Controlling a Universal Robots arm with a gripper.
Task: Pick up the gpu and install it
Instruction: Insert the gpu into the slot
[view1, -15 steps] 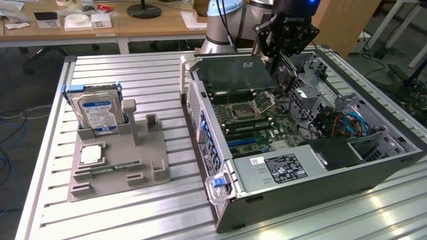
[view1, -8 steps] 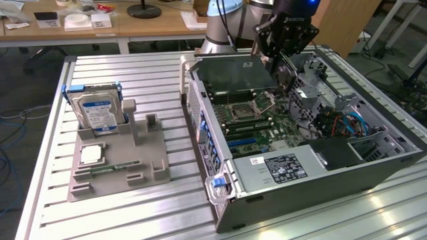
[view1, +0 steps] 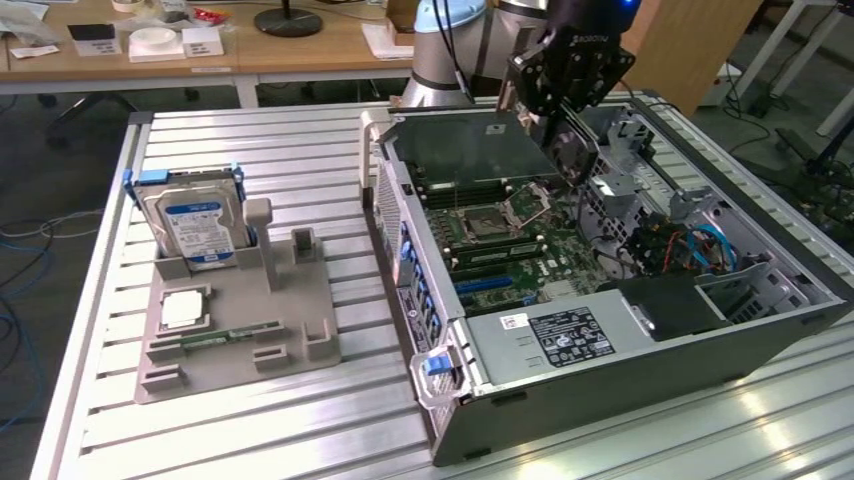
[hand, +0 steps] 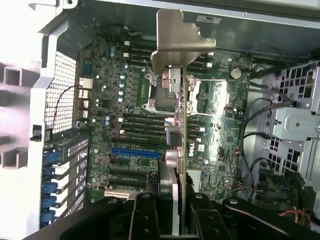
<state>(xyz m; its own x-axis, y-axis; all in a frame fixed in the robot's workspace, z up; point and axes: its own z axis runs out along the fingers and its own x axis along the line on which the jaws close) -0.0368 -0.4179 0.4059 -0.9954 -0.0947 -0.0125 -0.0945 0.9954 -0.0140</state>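
While over motherboard (hand: 125, 100), gpu (hand: 179, 45) near cables (view1: 701, 245)

Items by count: one gpu (hand: 177, 45); one claw (view1: 571, 110); one open computer case (view1: 747, 340); one grey holder (view1: 300, 320) on one counter (view1: 267, 150), bearing one hard drive (view1: 198, 225), one green memory stick (view1: 220, 340) and one silver processor chip (view1: 183, 308).

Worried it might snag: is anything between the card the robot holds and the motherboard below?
Nothing visible. The fingers grip the gpu edge-on over the open case, and the motherboard with its blue slot lies bare beneath; the cables sit off to one side.
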